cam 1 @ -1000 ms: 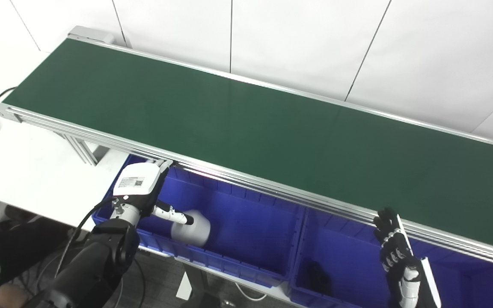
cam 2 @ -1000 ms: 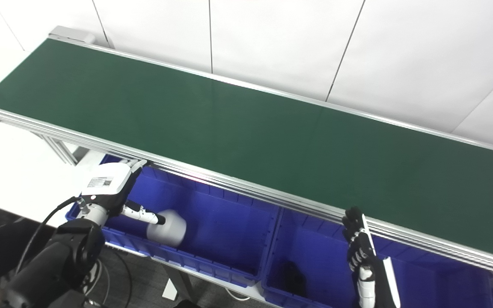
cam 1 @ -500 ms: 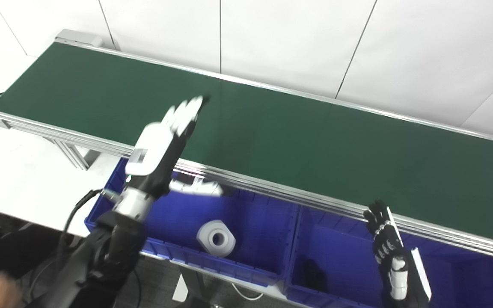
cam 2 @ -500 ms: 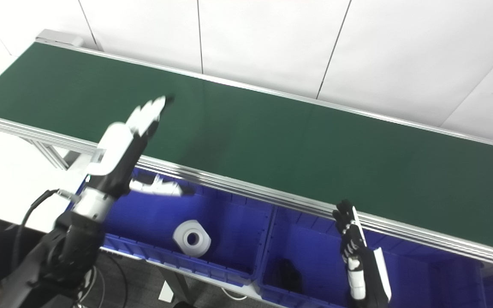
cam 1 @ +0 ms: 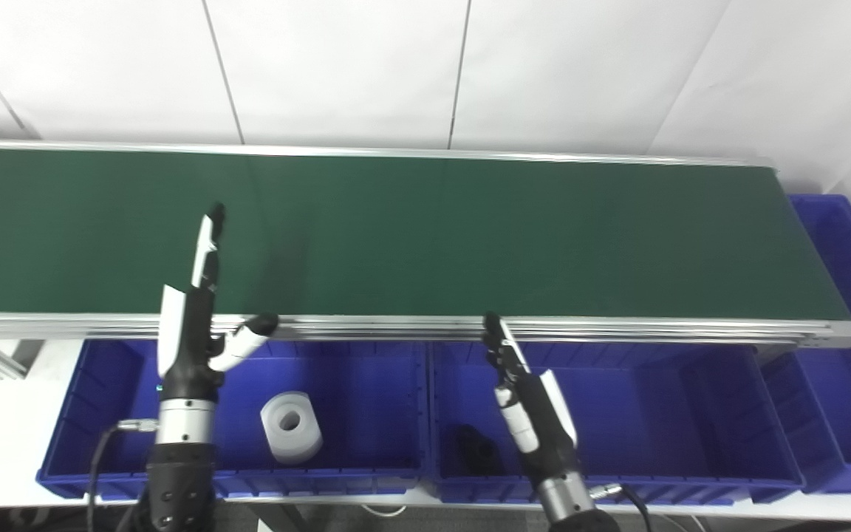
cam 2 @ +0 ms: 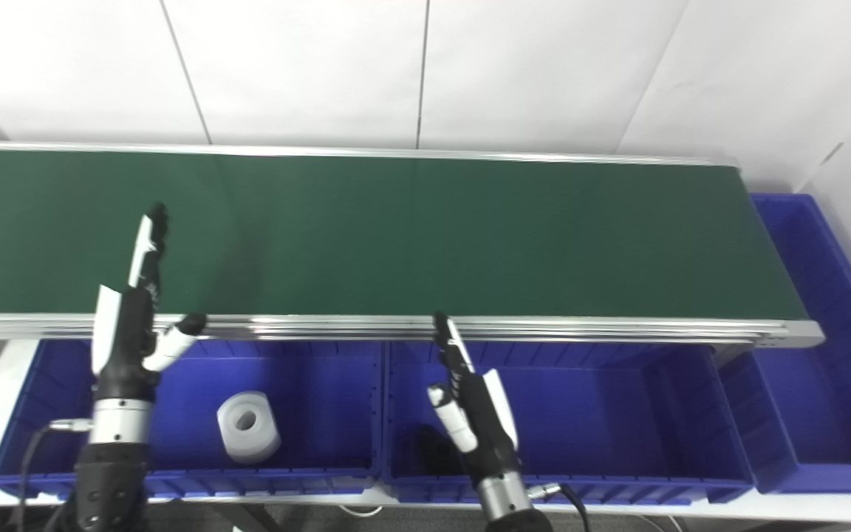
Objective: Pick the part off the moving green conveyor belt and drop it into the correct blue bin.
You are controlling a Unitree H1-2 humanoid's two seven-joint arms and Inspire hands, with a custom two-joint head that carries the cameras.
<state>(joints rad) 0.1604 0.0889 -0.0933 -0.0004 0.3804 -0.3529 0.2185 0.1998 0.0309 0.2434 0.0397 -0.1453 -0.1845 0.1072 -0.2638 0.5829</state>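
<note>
Blue bin (cam 1: 86, 414) – white part (cam 1: 291, 427) inside, seemingly below-right of open left hand (cam 1: 193, 332)

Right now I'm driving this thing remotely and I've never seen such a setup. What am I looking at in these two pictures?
Both pictures come from two cameras side by side on the robot's head, looking down at the same scene. The long green strip is a conveyor belt; no part shows on it. Along its near edge sit blue bins. The left bin holds a white ring-shaped part. The middle bin holds a small dark part, too dim to tell what it is. Another blue bin stands at the belt's right end. The two black-and-white things rising from the bottom are the robot's hands. The left hand and right hand are both open, fingers pointing up, holding nothing.
</note>
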